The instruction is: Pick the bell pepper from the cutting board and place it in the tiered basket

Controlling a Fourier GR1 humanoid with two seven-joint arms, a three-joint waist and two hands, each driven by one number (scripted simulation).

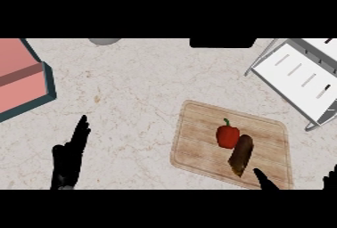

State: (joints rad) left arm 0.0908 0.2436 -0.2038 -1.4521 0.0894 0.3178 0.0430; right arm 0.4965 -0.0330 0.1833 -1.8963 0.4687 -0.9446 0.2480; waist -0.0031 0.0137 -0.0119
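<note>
On the cutting board, right of centre on the worktop, the bell pepper lies red and small w/ its green stem toward the far edge. A dark brown eggplant-like veg sits just beside it on the near-right side, touching or nearly so — can't tell which.

Your right hand shows only as fingertips at the lower edge, one over the board's near corner, another at the far right; fingers look straight and spread, holding nothing. Your left hand rests at lower left on the worktop, fingers straight and close together, pointing away — leave it.

The tiered basket is the white wire-framed thing at upper right, close to the board's far-right corner.

Handling, as a judgement: pepper's prob. light and hollow, stiff enough to keep shape, skin smooth and glossy so it may slip. Lobed body could roll. Take it across the widest part of the body, fingers on the far-left side, thumb on the near side — approx. mid-height, not the stem, which is too thin. Watch the eggplant: your fingers may nudge it as you close in.
</note>
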